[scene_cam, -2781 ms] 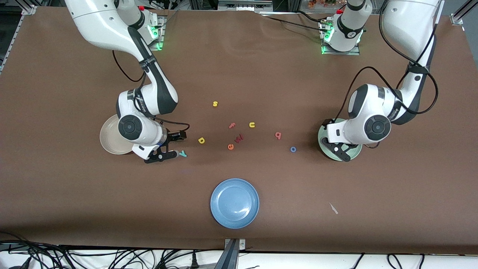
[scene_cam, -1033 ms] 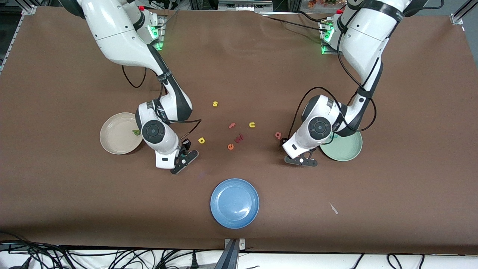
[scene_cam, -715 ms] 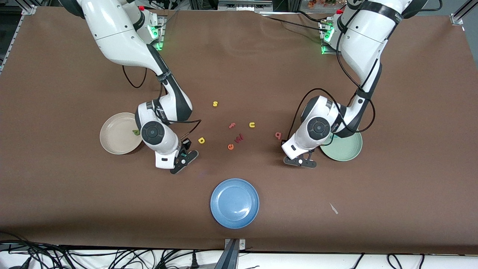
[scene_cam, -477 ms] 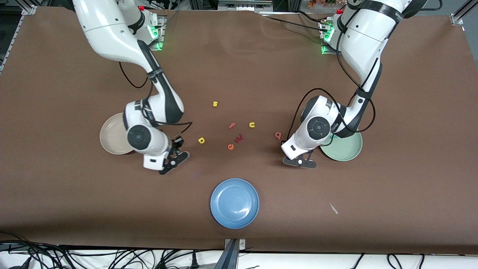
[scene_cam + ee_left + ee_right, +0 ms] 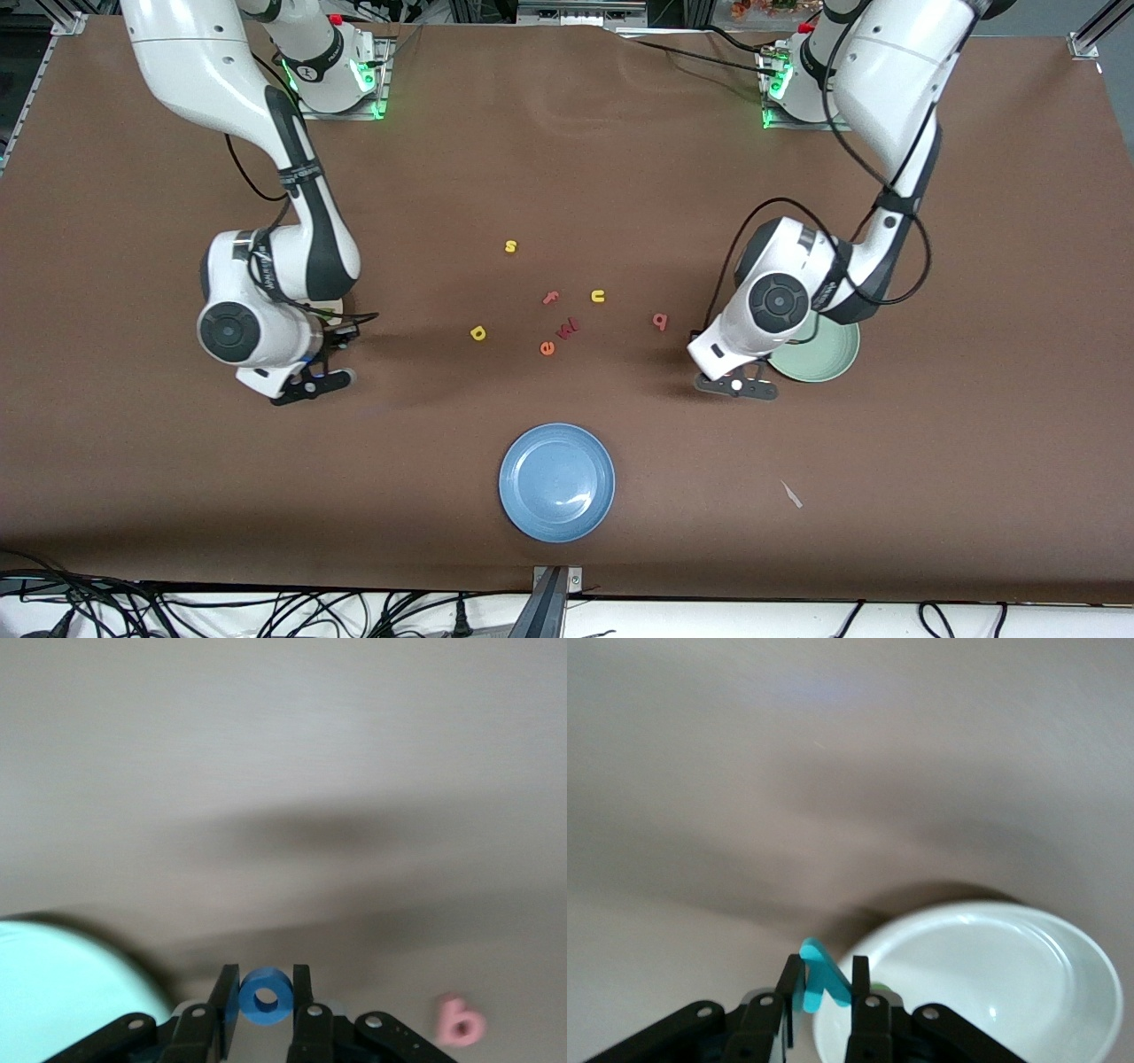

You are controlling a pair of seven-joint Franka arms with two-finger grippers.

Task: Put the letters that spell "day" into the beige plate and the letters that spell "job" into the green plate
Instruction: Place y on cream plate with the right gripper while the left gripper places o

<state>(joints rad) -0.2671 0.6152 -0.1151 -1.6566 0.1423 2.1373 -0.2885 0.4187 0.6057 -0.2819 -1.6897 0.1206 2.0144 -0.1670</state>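
My right gripper (image 5: 310,383) (image 5: 826,973) is shut on the teal y (image 5: 820,983), up in the air at the rim of the beige plate (image 5: 992,992). In the front view that plate lies under the right arm. A dark green bit (image 5: 880,987) shows in the plate by one finger. My left gripper (image 5: 735,385) (image 5: 266,979) is shut on the blue o (image 5: 266,997), just beside the green plate (image 5: 828,354) (image 5: 62,992). The pink b (image 5: 659,320) (image 5: 459,1020) and the yellow a (image 5: 478,333) lie on the table.
Mid-table lie a yellow s (image 5: 510,246), pink f (image 5: 550,298), yellow u (image 5: 598,296), dark red w (image 5: 567,328) and orange e (image 5: 547,348). A blue plate (image 5: 556,481) sits nearer the camera. A white scrap (image 5: 791,494) lies toward the left arm's end.
The right gripper has carried the teal y toward the beige plate. The left gripper has shut on the blue o, lifted it and moved a little toward the green plate.
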